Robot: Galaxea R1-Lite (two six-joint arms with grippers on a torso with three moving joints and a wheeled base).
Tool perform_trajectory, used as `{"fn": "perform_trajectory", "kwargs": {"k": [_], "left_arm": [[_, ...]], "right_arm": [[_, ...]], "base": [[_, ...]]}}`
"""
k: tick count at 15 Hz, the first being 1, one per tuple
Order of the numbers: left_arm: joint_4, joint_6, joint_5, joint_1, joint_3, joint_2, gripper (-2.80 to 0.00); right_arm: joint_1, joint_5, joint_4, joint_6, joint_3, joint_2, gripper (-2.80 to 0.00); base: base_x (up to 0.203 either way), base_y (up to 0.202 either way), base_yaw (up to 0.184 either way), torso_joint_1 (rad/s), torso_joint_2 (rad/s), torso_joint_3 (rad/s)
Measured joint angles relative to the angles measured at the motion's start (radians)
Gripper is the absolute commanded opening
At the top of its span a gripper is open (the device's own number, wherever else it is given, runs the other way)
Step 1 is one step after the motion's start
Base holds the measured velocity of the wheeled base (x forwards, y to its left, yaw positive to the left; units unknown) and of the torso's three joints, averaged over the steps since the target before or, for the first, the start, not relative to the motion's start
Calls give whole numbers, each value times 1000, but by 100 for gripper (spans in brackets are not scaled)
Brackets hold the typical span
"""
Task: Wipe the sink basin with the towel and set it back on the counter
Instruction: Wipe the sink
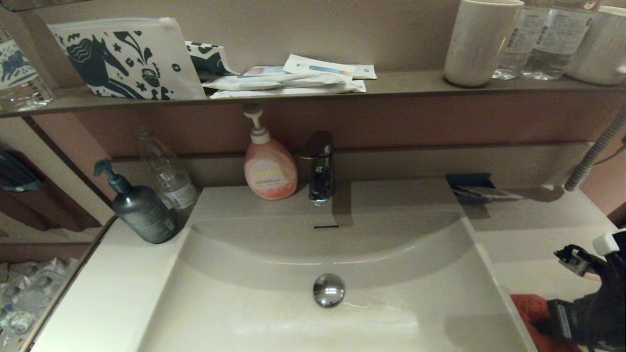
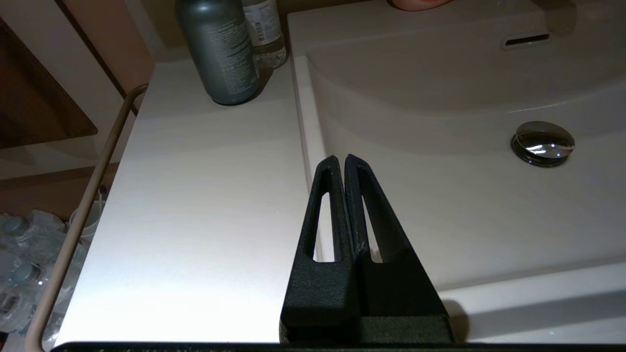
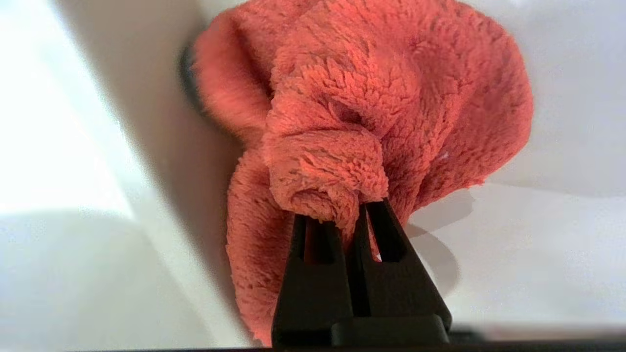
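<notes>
The red-orange towel [image 3: 391, 98] is bunched up, and my right gripper [image 3: 352, 210] is shut on a fold of it. In the head view the towel [image 1: 530, 313] sits at the near right, on the counter [image 1: 538, 244] just beside the sink basin's [image 1: 274, 313] right rim, with my right arm [image 1: 587, 313] over it. The basin has a chrome drain plug [image 1: 328, 289] and an overflow slot [image 1: 325, 227]. My left gripper [image 2: 341, 159] is shut on nothing and hovers over the basin's left rim, between the counter [image 2: 205, 205] and the basin [image 2: 464, 205].
A grey pump bottle [image 1: 142, 208] and a clear bottle [image 1: 166, 171] stand at the back left. A pink soap dispenser [image 1: 269, 166] and the faucet [image 1: 319, 166] stand behind the basin. A dark blue packet [image 1: 474, 188] lies back right. Above is a brown shelf [image 1: 406, 83] with cups.
</notes>
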Motion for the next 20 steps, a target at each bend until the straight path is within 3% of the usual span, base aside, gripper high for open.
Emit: {"fn": "perform_trajectory", "kwargs": {"k": [4,8,14,20], "left_arm": [[0,0,0,0,0,0,-280],[0,0,0,0,0,0,-280],[0,0,0,0,0,0,-280],[1,0,0,0,0,0,-280]], "right_arm": [[89,-31,1,4,126,-102,-280],[82,-32,-25,6,139,-131,-280],[-56,-20,-153,-2,30,-20,-280],[-64,-5,-390,63,-138,266,-280]], "base": [[0,0,0,0,0,0],[0,0,0,0,0,0],[0,0,0,0,0,0],[0,0,0,0,0,0]]}}
